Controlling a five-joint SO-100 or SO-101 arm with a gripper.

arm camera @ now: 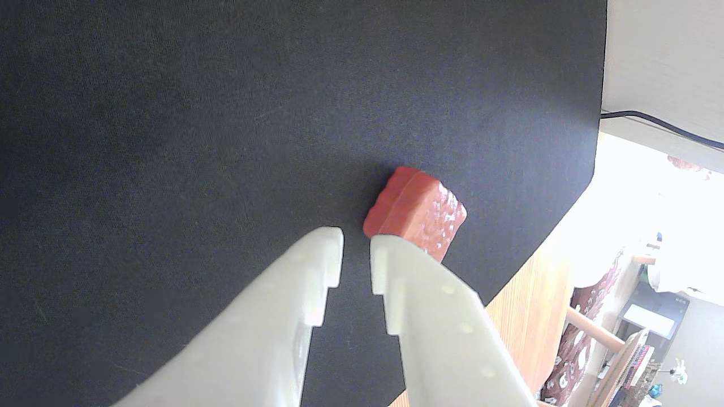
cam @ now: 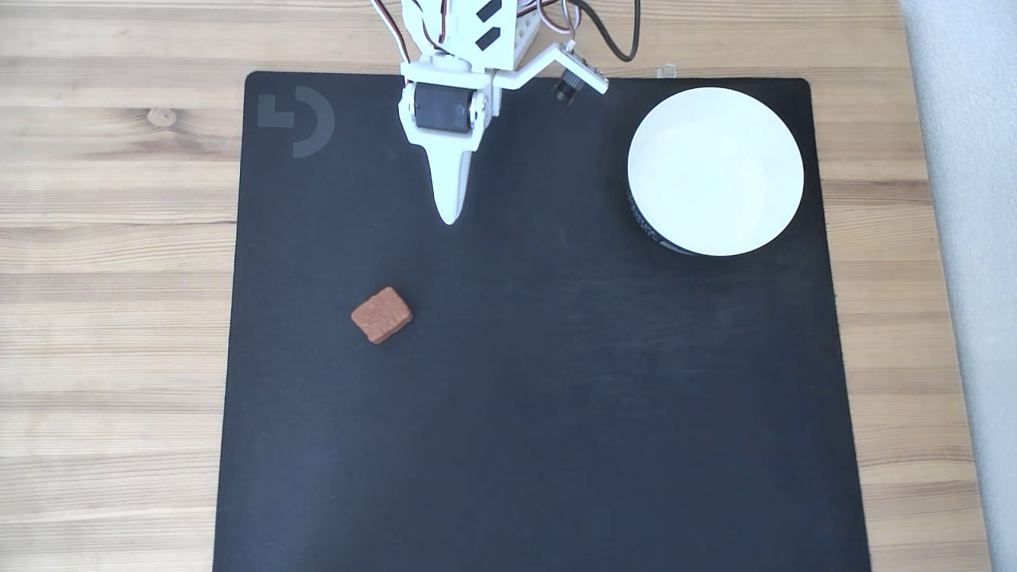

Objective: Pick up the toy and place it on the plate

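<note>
The toy (cam: 382, 314) is a small reddish-brown block with a bumpy top, lying flat on the black mat left of centre in the fixed view. The white plate (cam: 715, 171) stands at the mat's far right corner, with a dark band along its lower left side. My white gripper (cam: 449, 216) points down the mat from the top, apart from the toy and up-right of it. In the wrist view the toy (arm camera: 416, 212) lies just beyond the right fingertip. The gripper (arm camera: 356, 246) is shut but for a narrow slit, with nothing between its fingers.
The black mat (cam: 540, 413) covers most of a wooden table (cam: 111, 318). In the wrist view the mat's edge and the table's edge run down the right, with a dark cable (arm camera: 662, 124) beyond.
</note>
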